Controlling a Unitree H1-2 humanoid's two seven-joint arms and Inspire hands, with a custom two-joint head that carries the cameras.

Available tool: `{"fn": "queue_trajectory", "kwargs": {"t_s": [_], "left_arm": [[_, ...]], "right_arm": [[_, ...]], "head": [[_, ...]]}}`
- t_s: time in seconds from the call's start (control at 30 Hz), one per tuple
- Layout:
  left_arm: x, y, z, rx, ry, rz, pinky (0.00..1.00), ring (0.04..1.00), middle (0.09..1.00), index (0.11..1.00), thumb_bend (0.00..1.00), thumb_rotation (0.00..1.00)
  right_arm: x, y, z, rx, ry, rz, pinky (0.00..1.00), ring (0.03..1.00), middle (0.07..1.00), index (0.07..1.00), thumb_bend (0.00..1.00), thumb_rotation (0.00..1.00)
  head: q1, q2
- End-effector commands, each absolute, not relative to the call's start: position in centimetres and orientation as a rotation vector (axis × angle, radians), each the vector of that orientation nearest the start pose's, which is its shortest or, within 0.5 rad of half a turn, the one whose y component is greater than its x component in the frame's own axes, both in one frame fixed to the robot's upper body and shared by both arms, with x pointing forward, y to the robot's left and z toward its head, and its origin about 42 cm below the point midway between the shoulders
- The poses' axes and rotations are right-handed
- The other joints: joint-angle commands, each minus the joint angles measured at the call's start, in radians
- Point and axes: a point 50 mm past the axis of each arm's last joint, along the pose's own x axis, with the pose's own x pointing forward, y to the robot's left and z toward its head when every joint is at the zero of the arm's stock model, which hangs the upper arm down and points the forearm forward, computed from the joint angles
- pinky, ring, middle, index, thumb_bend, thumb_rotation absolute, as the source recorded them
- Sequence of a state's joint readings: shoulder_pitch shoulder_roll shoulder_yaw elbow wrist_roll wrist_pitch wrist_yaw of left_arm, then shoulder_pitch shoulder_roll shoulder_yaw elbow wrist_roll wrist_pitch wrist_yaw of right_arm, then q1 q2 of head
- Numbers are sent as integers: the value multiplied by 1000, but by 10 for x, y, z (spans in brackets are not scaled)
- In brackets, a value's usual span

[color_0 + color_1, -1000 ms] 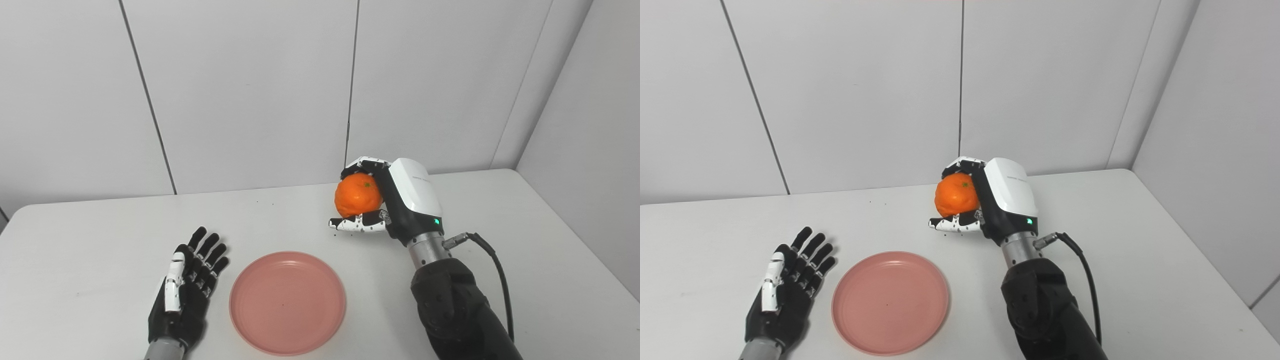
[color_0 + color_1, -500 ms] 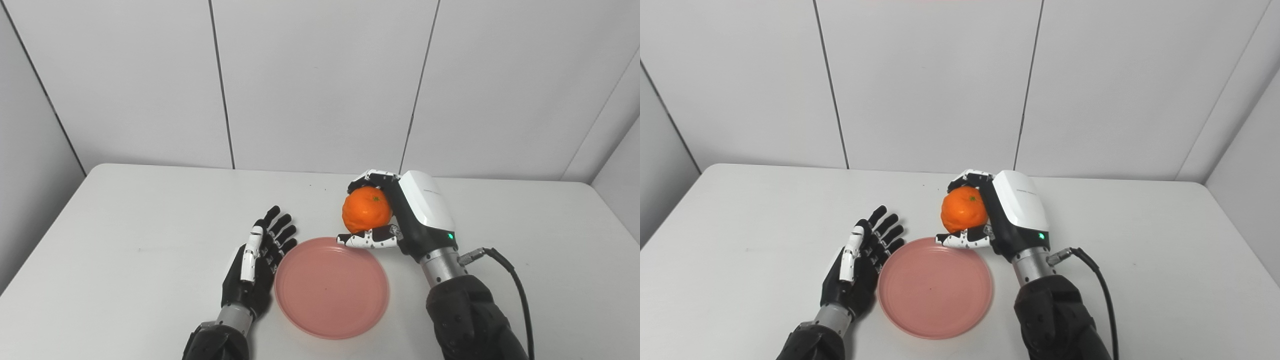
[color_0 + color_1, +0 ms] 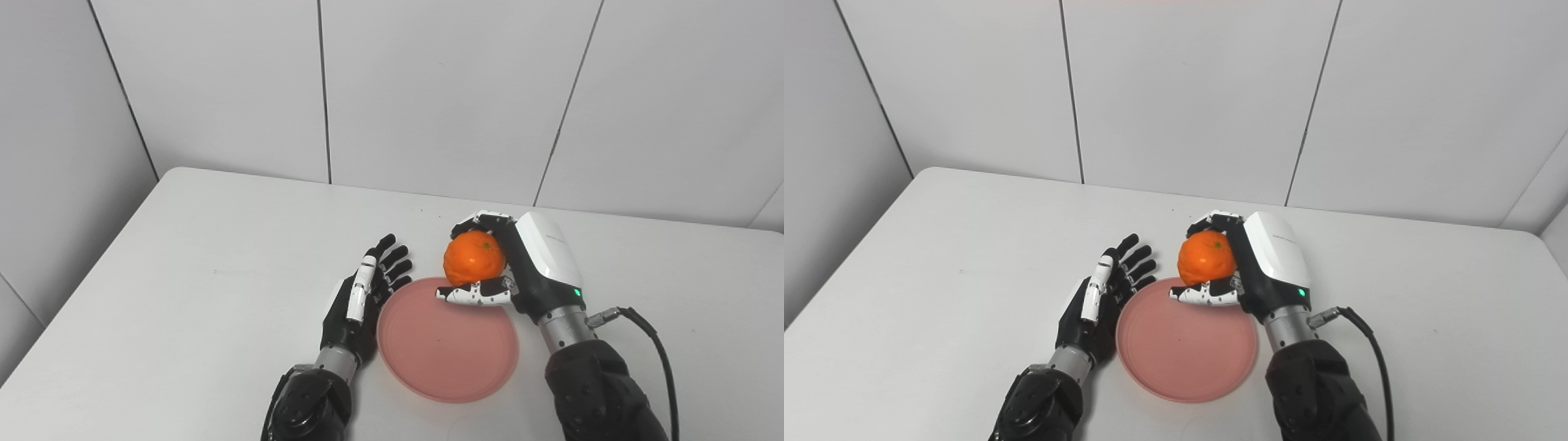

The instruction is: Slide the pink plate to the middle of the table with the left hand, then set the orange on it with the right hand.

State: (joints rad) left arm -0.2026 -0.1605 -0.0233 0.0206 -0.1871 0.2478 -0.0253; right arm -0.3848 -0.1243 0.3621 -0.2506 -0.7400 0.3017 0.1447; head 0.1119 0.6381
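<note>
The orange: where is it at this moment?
The orange is off the table, held in the right hand over the far rim of the pink plate, right of centre in both eye views.

Plate at the near middle of the table, a hand on either side.

The plate (image 3: 447, 349) lies flat on the table (image 3: 184, 275), near its front edge. The left hand (image 3: 361, 303) rests just beside the plate's left rim. The right hand (image 3: 520, 269) stands at the plate's far right rim, and the orange (image 3: 473, 257) sits in it, above the plate's far edge.
</note>
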Motion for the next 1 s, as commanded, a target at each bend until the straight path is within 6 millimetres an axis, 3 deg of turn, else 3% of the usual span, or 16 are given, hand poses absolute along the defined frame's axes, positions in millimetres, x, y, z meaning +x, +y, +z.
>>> {"fn": "queue_trajectory", "kwargs": {"t_s": [0.0,0.4,0.73,0.97], "left_arm": [[336,121,125,-327,148,-122,869,883,890,886,379,1000],[336,122,127,-326,110,-82,923,925,930,925,384,1000],[336,125,128,-331,104,-82,901,913,914,916,380,1000],[337,125,128,-330,102,-79,898,914,915,914,376,1000]], "right_arm": [[351,-119,266,-872,-501,224,292,377,437,528,524,0],[358,-104,245,-907,-433,283,277,370,429,529,524,0],[360,-99,226,-925,-358,331,243,331,415,532,521,0],[360,-98,214,-945,-348,365,280,366,425,532,522,0]], "head": [[6,3],[-11,13],[-24,22],[-29,24]]}}
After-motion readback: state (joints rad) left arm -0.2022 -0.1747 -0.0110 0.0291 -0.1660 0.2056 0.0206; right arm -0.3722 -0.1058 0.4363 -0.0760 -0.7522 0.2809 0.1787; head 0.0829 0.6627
